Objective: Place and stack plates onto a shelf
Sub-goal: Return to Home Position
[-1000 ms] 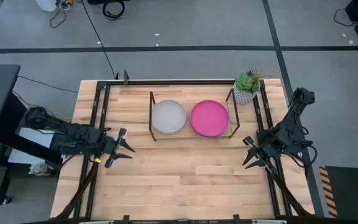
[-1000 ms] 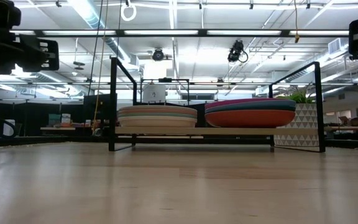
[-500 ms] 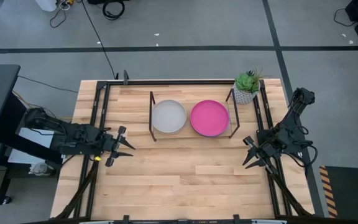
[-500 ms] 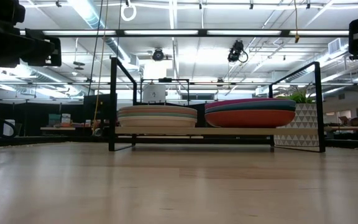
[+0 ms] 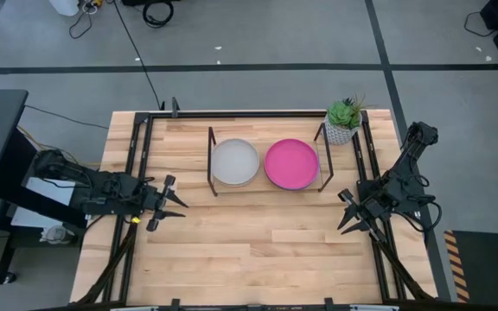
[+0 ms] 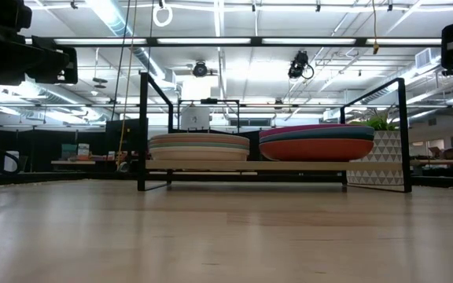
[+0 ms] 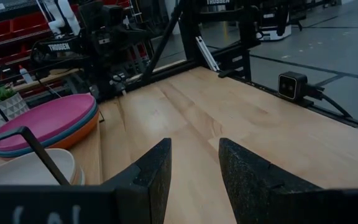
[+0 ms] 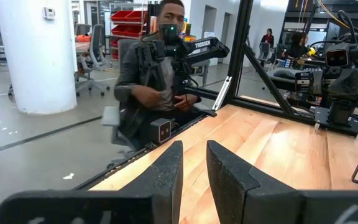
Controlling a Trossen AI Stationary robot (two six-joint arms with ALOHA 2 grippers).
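The shelf (image 5: 210, 177), black rods with a wood board (image 6: 246, 166), stands at the table's far middle. It carries two stacks of plates. The left stack has a pale cream plate on top (image 5: 234, 161) (image 6: 199, 147). The right stack has a magenta plate on top (image 5: 291, 163), over blue and orange ones (image 6: 317, 145). Each stack rests by its bottom plate on the board. My left gripper (image 5: 175, 206) (image 7: 194, 163) hovers open at the table's left side, nothing between its fingers. My right gripper (image 5: 346, 217) (image 8: 194, 168) hovers open at the right side, also holding nothing.
A small potted green plant (image 5: 344, 121) stands at the far right, beside the shelf. Black frame rails (image 5: 132, 173) run along the table's edges. Bare wood lies between the grippers and the near edge. A person (image 8: 160, 74) sits beyond the table's left side.
My left gripper has tipped up a little and turned slightly, staying in place and open. The plates and my right gripper have kept still.
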